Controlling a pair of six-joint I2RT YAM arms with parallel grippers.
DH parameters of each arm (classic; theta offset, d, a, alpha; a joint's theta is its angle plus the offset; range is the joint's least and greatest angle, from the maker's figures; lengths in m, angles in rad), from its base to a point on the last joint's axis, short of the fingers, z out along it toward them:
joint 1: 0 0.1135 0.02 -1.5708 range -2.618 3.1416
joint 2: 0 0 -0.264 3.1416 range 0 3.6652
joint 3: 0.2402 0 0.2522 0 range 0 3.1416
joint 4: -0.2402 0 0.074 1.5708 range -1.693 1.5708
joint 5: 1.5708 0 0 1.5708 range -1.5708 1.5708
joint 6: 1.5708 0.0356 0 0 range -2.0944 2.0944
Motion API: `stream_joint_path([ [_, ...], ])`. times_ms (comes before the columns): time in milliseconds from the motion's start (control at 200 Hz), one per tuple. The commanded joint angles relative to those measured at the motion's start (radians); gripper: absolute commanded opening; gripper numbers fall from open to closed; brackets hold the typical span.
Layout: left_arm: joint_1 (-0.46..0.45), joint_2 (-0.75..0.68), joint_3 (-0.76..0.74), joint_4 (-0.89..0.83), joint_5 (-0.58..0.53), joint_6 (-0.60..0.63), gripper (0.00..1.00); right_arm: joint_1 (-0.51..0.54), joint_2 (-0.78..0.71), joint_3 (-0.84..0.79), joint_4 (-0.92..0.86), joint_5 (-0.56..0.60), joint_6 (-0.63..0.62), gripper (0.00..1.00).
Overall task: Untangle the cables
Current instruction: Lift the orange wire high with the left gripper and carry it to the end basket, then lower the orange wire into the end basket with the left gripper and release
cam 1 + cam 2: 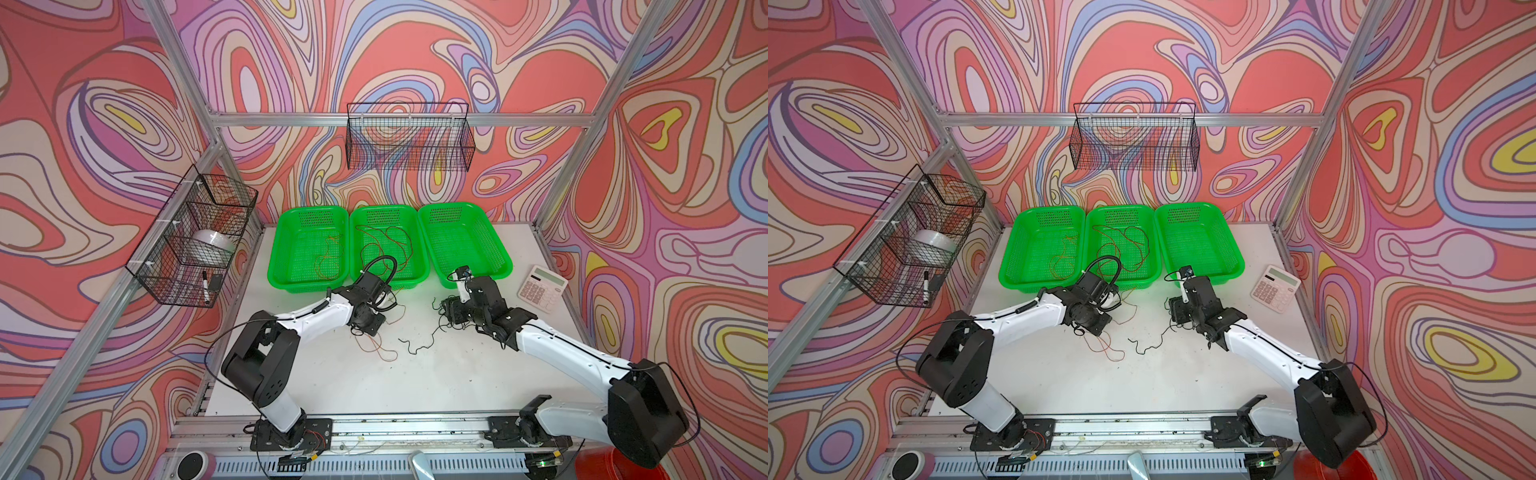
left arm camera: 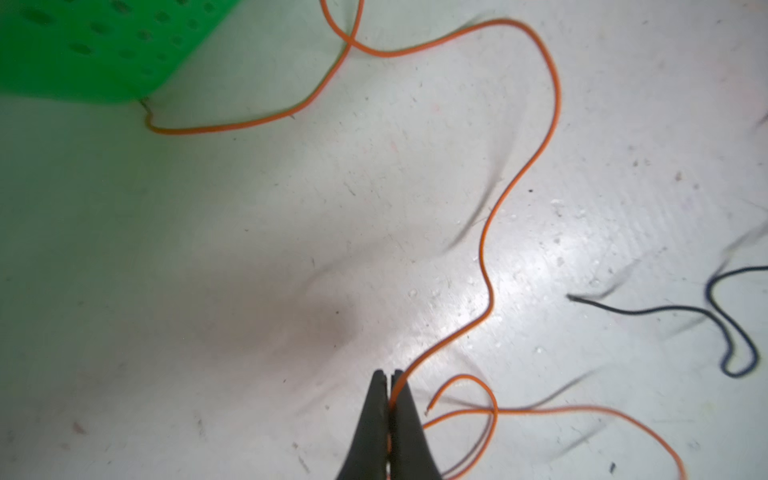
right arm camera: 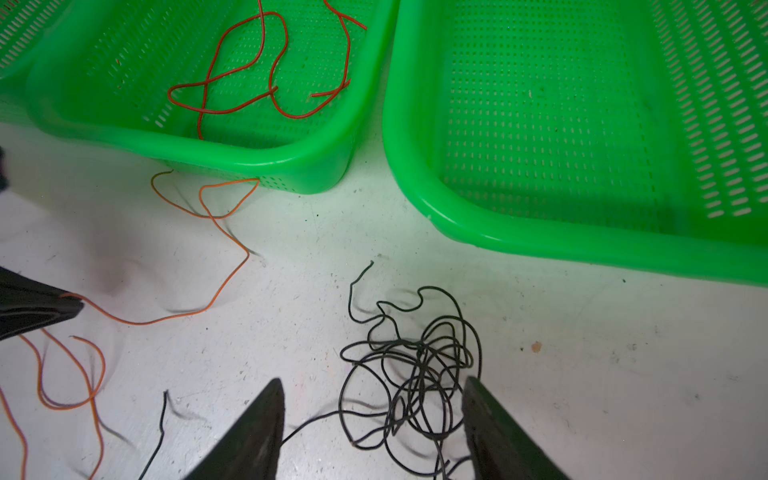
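My left gripper (image 2: 390,384) is shut on a thin orange cable (image 2: 482,249), which snakes across the white table toward a green basket and loops beside the jaws. The right wrist view shows those shut fingers (image 3: 41,309) with the orange cable (image 3: 232,270) leaving them. My right gripper (image 3: 372,381) stands open over a tangled black cable (image 3: 415,365), the heap lying between its fingers. One black end (image 1: 419,345) trails toward the orange loops (image 1: 380,349) in both top views. A dark red-brown cable (image 3: 232,83) lies in the middle basket.
Three green baskets stand in a row at the back: left (image 1: 278,249) with a thin orange wire, middle (image 1: 355,232), right (image 1: 498,245). A calculator (image 1: 542,287) lies at the right. Black wire baskets hang on the back wall (image 1: 409,137) and the left wall (image 1: 191,237).
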Motion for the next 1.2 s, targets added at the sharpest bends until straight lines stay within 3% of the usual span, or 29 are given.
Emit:
stream_joint_path([
  [0,-0.001,-0.181,0.066,-0.093,-0.040,0.007,0.00,-0.001,-0.033,-0.009,-0.006,0.034,0.004,0.69],
  [175,-0.001,-0.347,0.230,-0.174,-0.071,-0.003,0.00,-0.001,-0.012,0.008,-0.001,0.032,-0.005,0.69],
  [345,0.001,-0.369,0.446,-0.236,-0.152,0.052,0.00,-0.002,0.005,0.021,0.012,0.018,0.003,0.69],
  [486,0.037,-0.296,0.663,-0.274,-0.239,0.150,0.00,-0.002,0.018,0.035,0.015,0.002,0.010,0.68],
  [866,0.294,0.043,1.170,-0.303,-0.265,0.308,0.00,-0.002,0.001,0.040,-0.018,0.002,0.060,0.67],
  [1026,0.420,0.133,1.196,-0.255,-0.230,0.310,0.00,-0.002,-0.006,0.033,-0.033,0.013,0.083,0.67],
  [1197,0.522,0.205,1.089,-0.177,-0.201,0.275,0.00,-0.001,0.006,0.044,-0.059,0.039,0.112,0.67],
])
